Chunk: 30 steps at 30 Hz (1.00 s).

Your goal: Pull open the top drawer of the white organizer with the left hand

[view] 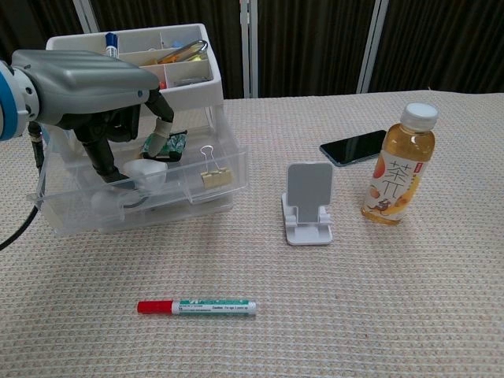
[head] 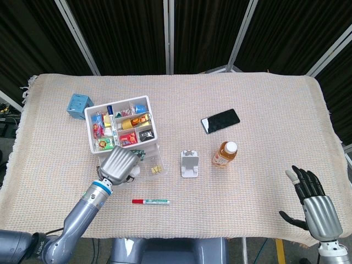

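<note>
The white organizer [view: 134,118] was seen near the left edge of the table [head: 258,110], toward the back. The top drawer [view: 142,185] already stuck out a long way toward the front edge. The left hand [view: 94,87] was held over the drawer with fingers [view: 161,134] curled down inside it; whether the front wall was really hooked could not be told. A slow, straight pull toward the front edge was judged best, so the organizer would not be dragged along. The right hand [head: 316,206] was kept spread wide, holding nothing, at the front right corner.
</note>
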Each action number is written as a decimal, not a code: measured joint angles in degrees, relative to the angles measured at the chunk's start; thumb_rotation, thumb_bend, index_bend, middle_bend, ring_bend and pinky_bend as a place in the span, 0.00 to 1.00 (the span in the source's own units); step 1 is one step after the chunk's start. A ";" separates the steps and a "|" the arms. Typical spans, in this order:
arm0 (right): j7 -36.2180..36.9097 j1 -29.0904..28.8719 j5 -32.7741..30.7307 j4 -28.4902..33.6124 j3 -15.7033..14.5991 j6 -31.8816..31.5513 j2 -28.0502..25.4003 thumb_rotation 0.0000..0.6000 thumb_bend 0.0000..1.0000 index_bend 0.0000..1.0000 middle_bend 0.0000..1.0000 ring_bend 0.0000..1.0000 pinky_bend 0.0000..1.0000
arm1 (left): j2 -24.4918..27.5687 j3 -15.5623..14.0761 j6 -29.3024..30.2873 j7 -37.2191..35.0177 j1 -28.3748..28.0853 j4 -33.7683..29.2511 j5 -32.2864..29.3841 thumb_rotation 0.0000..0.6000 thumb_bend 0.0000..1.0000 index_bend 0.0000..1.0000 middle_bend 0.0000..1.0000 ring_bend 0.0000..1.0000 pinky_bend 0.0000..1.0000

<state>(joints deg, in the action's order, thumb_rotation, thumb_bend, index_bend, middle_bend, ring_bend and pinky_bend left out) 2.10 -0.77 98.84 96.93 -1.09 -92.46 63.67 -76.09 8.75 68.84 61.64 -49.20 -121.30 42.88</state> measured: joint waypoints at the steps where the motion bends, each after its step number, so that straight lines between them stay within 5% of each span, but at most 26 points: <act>1: 0.05 0.00 -0.01 -0.01 0.01 0.01 0.00 1.00 0.02 0.00 0.00 0.00 0.00 | -0.10 -0.14 0.12 0.05 -0.22 0.04 -0.22 1.00 0.18 0.53 0.99 0.93 0.79; 6: 0.22 0.00 -0.01 -0.01 0.00 -0.01 -0.03 1.00 0.02 0.00 0.00 0.00 0.00 | -0.58 -0.60 0.59 0.35 -1.05 0.45 -1.32 1.00 0.20 0.51 0.99 0.93 0.79; 13: 0.38 -0.01 0.00 0.01 0.00 0.00 -0.09 1.00 0.02 0.00 0.00 0.00 0.00 | -1.01 -1.35 1.31 0.34 -2.28 0.61 -2.68 1.00 0.40 0.53 0.99 0.93 0.79; 30: 0.66 0.01 -0.19 -0.03 0.14 -0.10 -0.18 1.00 0.02 0.00 0.00 0.00 0.00 | 0.88 -2.60 2.89 -3.51 -2.28 -2.35 0.38 1.00 0.45 0.56 1.00 0.93 0.79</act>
<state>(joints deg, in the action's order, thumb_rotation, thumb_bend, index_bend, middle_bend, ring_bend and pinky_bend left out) 2.75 -0.76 98.65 96.89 -0.94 -92.56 63.49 -75.21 6.15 71.73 58.13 -51.48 -123.65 43.26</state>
